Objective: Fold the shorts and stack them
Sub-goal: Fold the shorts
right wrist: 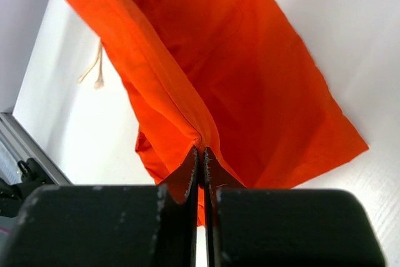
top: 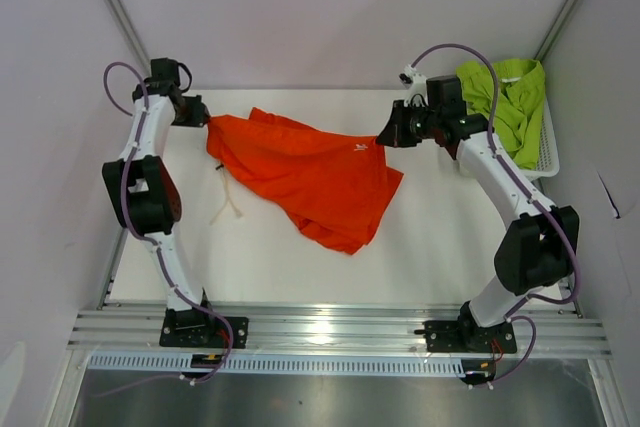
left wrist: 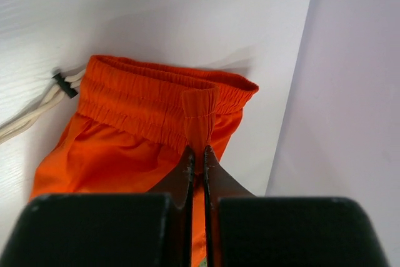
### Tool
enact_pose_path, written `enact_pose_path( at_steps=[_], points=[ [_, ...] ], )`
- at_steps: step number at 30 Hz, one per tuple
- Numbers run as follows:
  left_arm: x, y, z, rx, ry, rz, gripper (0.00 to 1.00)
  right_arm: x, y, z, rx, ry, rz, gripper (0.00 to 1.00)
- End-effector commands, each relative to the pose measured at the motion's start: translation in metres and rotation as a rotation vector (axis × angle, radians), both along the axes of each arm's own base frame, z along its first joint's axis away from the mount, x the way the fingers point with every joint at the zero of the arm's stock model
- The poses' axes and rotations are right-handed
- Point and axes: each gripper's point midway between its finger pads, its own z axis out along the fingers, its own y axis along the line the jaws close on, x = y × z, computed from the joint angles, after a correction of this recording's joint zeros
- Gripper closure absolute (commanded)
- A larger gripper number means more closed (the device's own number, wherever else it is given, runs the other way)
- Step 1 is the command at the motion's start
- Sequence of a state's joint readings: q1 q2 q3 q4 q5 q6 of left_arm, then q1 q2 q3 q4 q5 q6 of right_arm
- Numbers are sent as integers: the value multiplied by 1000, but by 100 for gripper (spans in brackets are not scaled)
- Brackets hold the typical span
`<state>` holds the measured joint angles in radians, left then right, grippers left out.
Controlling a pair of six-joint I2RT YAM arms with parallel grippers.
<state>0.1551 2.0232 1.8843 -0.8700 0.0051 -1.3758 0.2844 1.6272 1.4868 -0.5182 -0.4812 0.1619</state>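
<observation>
— Orange shorts (top: 310,177): where are they lying?
— Across the middle of the surface (top: 430,247), partly lifted. Their nearest part is a crumpled lower edge, resting on the surface toward the arm bases.
— And that pale cord?
— The white drawstring (top: 228,205) trails off their left side onto the surface, a little farther back than that lower edge.
— What about the jaws?
— The left jaws are pinched closed on the elastic waistband at the shorts' far left corner. The wrist view shows a fold of waistband squeezed between them. The right jaws are clamped on a fabric edge at the far right corner, just beyond the small white logo (top: 357,148). The cloth runs between the two grips.
— Anything beyond them?
— Farther back and to the right of the orange shorts, well apart, the lime green shorts (top: 505,102) lie heaped on a white mesh basket (top: 548,152).
</observation>
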Motion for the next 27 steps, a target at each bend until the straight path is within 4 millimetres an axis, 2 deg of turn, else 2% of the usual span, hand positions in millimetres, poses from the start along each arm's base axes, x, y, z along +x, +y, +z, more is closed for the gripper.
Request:
enact_pose_path(
  at_steps=[1, 3, 4, 7, 8, 9, 10, 11, 12, 13, 14, 15, 16, 17, 18, 20, 22, 23, 27],
  points=[
    [30, 8, 33, -19, -133, 19, 100, 6, 15, 32, 76, -92, 48, 100],
    [34, 8, 35, -22, -147, -1, 100, -1, 23, 40, 74, -111, 73, 100],
    [33, 10, 36, -16, -150, -5, 100, -11, 36, 43, 67, -118, 106, 100],
    [30, 18, 43, 11, -156, -19, 100, -35, 54, 54, 53, -146, 162, 100],
    [26, 19, 44, 14, -146, -23, 100, -50, 68, 57, 53, -152, 202, 100],
    [20, 25, 39, 13, -128, -17, 100, -60, 74, 61, 55, -160, 225, 100],
    [16, 26, 43, 19, -127, -23, 100, -73, 79, 69, 61, -177, 244, 100],
    [12, 28, 43, 18, -120, -24, 100, -91, 94, 71, 59, -183, 286, 100],
    [4, 31, 32, 8, -90, -20, 100, -104, 101, 75, 64, -192, 312, 100],
    [-1, 31, 38, 12, -100, -28, 100, -119, 106, 84, 70, -212, 338, 100],
    [-4, 31, 39, 4, -106, -35, 100, -140, 120, 86, 62, -219, 375, 100],
    [-14, 33, 24, -2, -68, -40, 100, -154, 126, 89, 65, -223, 399, 100],
    [-19, 34, 29, -3, -78, -45, 100, -169, 130, 97, 76, -240, 425, 100],
    [-27, 36, 23, -12, -61, -45, 100, -191, 142, 98, 71, -240, 470, 100],
    [-34, 36, 17, -18, -44, -45, 100, -202, 144, 100, 69, -246, 487, 100],
    [-45, 38, 18, -11, -45, -56, 100, -226, 147, 104, 59, -258, 511, 100],
    [-55, 39, 13, -7, -27, -65, 100, -234, 143, 106, 63, -249, 504, 100],
    [-59, 41, 18, 1, -36, -65, 100, -239, 139, 106, 71, -252, 506, 100],
    [-69, 42, 19, 10, -22, -67, 100, -248, 133, 101, 76, -236, 495, 100]
  ],
)
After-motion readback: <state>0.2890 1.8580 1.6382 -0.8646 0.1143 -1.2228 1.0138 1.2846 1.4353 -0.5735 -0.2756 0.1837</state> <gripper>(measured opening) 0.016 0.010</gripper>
